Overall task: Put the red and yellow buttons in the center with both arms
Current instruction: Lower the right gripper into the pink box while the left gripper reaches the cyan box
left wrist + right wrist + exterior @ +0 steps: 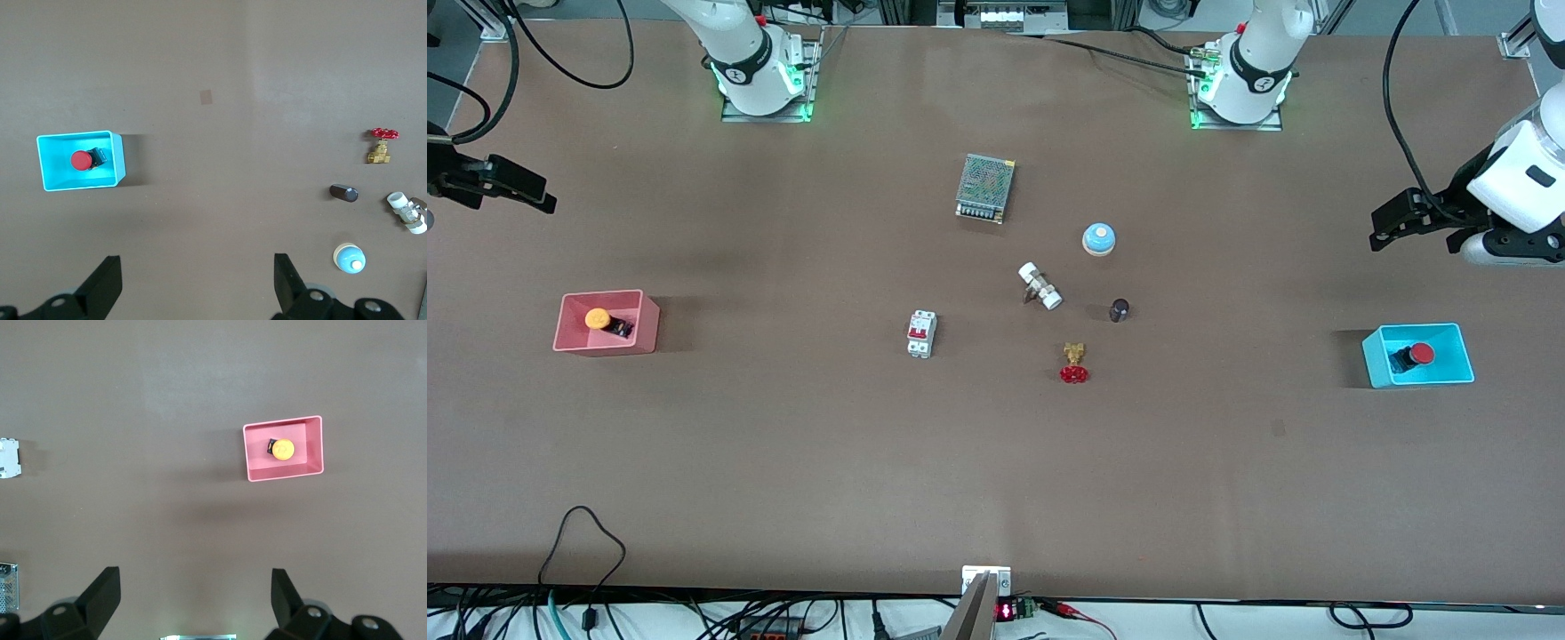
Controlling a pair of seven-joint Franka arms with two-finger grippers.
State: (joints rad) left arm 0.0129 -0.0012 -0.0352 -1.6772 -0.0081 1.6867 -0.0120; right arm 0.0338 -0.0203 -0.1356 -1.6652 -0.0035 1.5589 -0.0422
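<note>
Red button (1420, 354) lies in my blue bin (1458, 339) at the left arm's end; yellow button (599, 318) in the pink bin (649, 311) at the right arm's end. Left gripper (197, 283) and right gripper (195, 599) hover spread wide, well apart from them.

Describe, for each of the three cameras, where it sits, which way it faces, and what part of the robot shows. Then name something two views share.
Front view: high across the table, facing both arm bases; left gripper and right gripper hang open at the table's ends.
Left wrist view: looks down on the red button in the blue bin; own fingers show.
Right wrist view: looks down on the yellow button in the pink bin; own fingers show.
Shared: front and left wrist views both show the bell.
</note>
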